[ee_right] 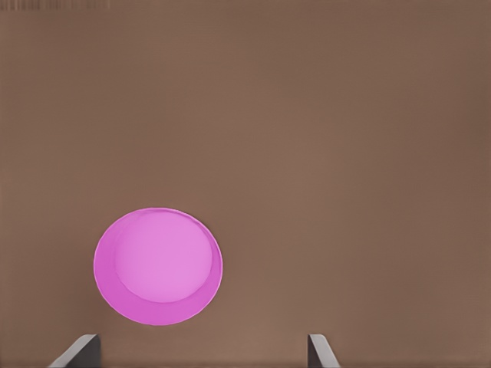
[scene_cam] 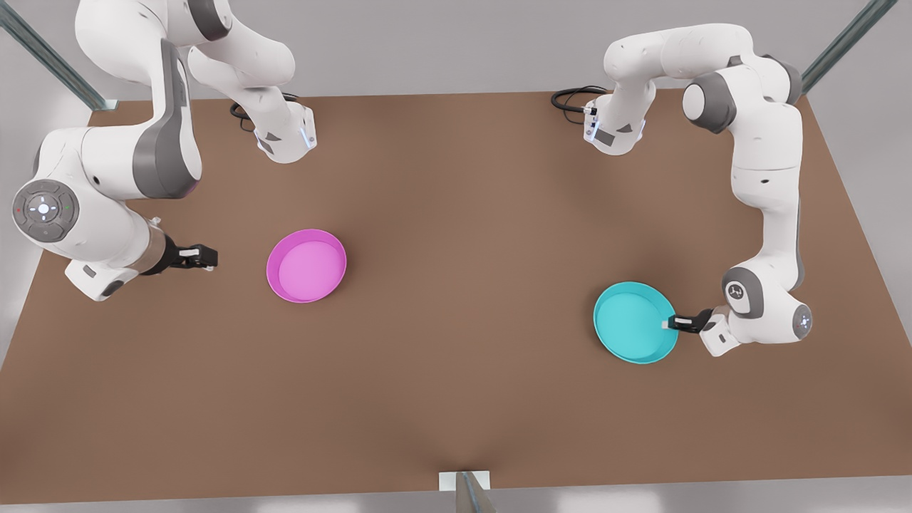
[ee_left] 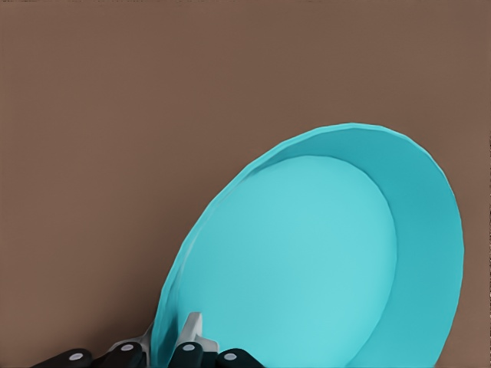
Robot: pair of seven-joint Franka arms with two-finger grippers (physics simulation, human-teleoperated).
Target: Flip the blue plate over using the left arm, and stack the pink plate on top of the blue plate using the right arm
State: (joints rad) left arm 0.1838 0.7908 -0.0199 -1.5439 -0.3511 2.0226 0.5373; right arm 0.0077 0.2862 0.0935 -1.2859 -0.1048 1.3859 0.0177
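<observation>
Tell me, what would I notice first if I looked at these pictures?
Probably the two bright plates on the brown table. The pink plate lies open side up toward the front view's left, with the right gripper open beside it, not touching. The left gripper pinches the rim of the blue plate on the front view's right.

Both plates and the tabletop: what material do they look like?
Blue plate: likely thin moulded plastic, matte; uniform colour, no glare. Pink plate: same look, lighter inside. Table: flat matte brown, no grain; maybe laminate or board. It's a render, so uncertain.
</observation>
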